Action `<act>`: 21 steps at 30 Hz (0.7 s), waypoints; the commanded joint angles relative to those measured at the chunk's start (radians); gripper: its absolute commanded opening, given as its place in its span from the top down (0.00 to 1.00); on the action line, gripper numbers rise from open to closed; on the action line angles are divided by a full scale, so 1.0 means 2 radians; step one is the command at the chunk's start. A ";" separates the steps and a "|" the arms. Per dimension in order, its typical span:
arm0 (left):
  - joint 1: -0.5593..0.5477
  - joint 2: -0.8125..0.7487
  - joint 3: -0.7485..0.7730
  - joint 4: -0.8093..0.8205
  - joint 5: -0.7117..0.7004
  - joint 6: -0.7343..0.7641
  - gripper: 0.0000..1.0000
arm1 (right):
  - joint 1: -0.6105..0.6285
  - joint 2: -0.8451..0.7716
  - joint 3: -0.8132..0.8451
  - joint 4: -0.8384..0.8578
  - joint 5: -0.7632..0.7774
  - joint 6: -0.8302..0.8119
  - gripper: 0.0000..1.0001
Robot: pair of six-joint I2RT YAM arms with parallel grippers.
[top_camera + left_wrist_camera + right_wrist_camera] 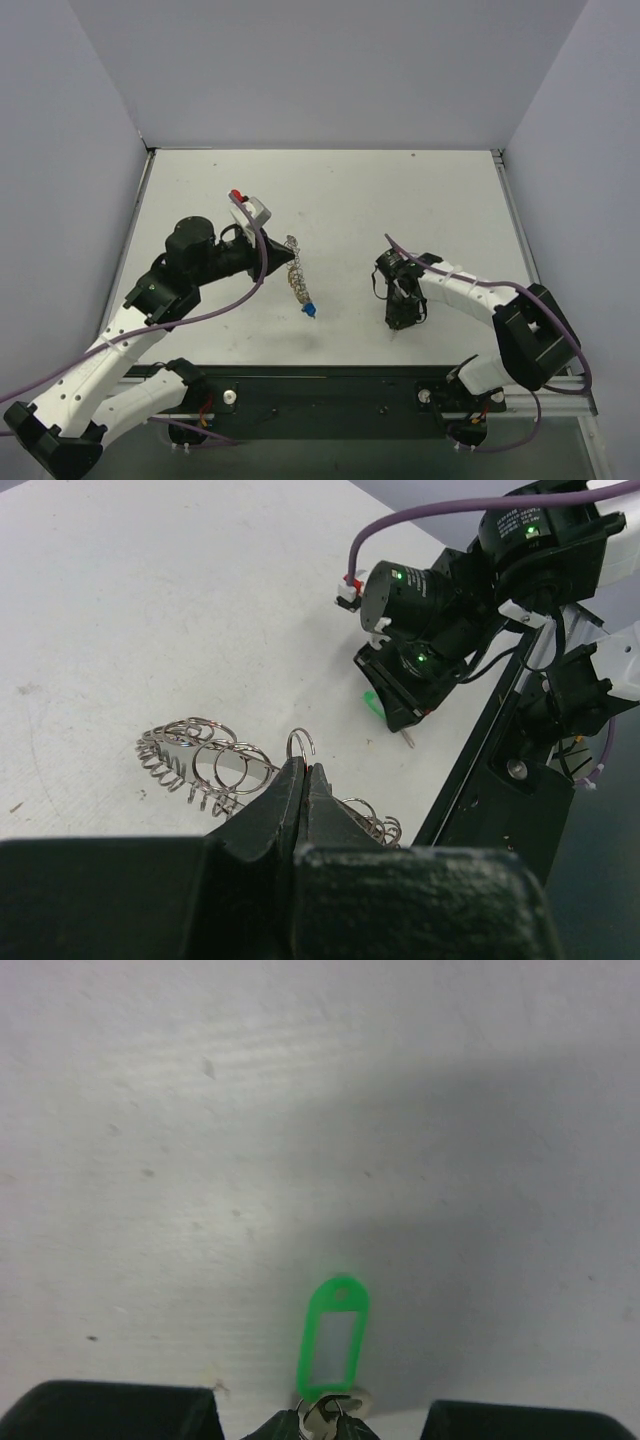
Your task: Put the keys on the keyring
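Currently mid-task, roughly a third done by my estimate. Left end effector [305, 772]: tips pressed together, clamped on a wire loop of the keyring [185, 755], which it holds well above the table [400, 200], left of centre in the top view. Blue key [310, 311] sits at the lower end of the keyring; it looks already threaded, though the top view is too small to confirm this. The red piece in the upper left is a cable connector on the left wrist, not a key. Right end effector [320, 1422] points down at the table, lower right of centre in the top view and well apart from the keyring. In its wrist view the tips are drawn nearly together at the bottom edge, with the small metal end of the green key [335, 1335] pinched between them; I read this as a grip just made. The green tag itself lies flat on the table, pointing toward the top of that frame. No yellow key visible in any view. Left to do, as judged: carry the green key over to the keyring and thread it on. Writing: none legible. The green tag's label window is blank, and no brand marks can be read on the arms.
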 commanded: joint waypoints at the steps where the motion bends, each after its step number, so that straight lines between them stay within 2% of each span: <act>1: 0.004 -0.001 0.028 0.023 -0.004 0.005 1.00 | -0.001 0.003 0.055 0.046 -0.011 -0.032 1.00; 7: 0.005 0.005 0.030 0.015 -0.011 0.007 1.00 | -0.002 -0.010 0.079 0.053 -0.018 -0.049 1.00; 9: 0.005 0.008 0.029 0.015 -0.013 0.007 1.00 | -0.006 -0.014 0.075 0.055 -0.027 -0.052 0.83; 10: 0.005 0.010 0.029 0.014 -0.014 0.009 1.00 | -0.010 -0.017 0.069 0.058 -0.033 -0.052 0.66; 12: 0.005 0.014 0.029 0.012 -0.015 0.010 1.00 | -0.013 -0.026 0.062 0.068 -0.036 -0.052 0.55; 14: 0.005 0.018 0.030 0.011 -0.014 0.012 1.00 | -0.020 -0.037 0.054 0.080 -0.040 -0.052 0.52; 21: 0.005 0.030 0.034 0.011 -0.014 0.017 1.00 | -0.046 -0.020 0.066 0.085 -0.045 -0.068 0.52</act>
